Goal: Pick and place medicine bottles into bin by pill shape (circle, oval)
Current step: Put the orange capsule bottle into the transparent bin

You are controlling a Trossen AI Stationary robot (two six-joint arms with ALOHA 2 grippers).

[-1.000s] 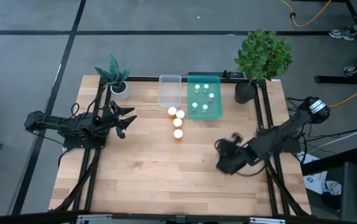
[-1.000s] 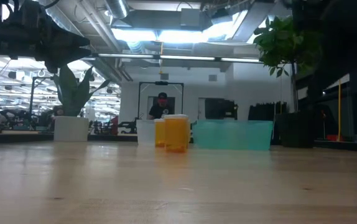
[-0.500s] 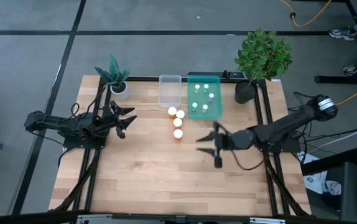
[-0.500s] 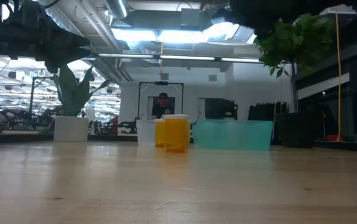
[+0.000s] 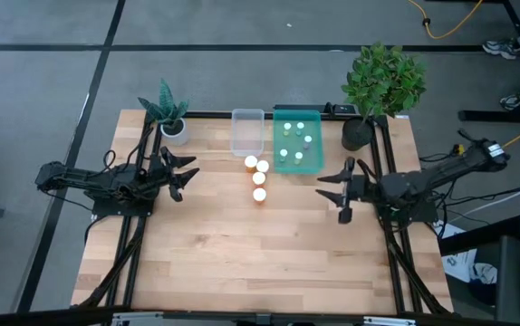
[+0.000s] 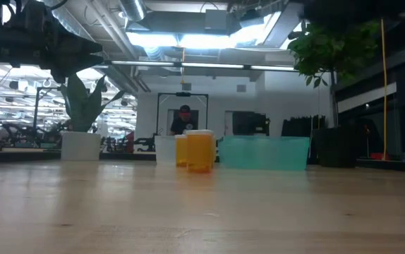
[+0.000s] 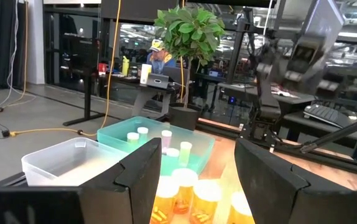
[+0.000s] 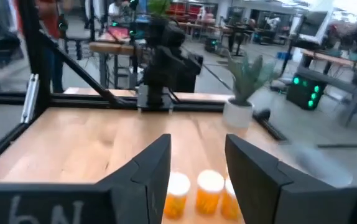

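Observation:
Several orange bottles with white caps [image 5: 259, 178] stand upright in a cluster on the table's middle, just in front of the bins; they also show in the low view [image 6: 199, 150]. The teal bin [image 5: 315, 161] holds several small pale bottles [image 5: 294, 140]. The clear bin [image 5: 247, 132] beside it looks empty. My left gripper [image 5: 180, 177] is open, left of the cluster, pointing at it [image 7: 197, 180]. My right gripper [image 5: 336, 196] is open, right of the cluster and in front of the teal bin, pointing left at the orange bottles [image 8: 194, 190].
A small potted plant [image 5: 171, 122] stands at the far left and a large bushy one [image 5: 373, 91] at the far right. Bare wood lies across the near half of the table [image 5: 242, 263]. A person [image 6: 183, 118] sits in the room beyond.
My right gripper has swung from the table's near right toward the left, then drawn back right and toward the far edge. It now points level at the bottle cluster. The bottles and my left arm have kept still.

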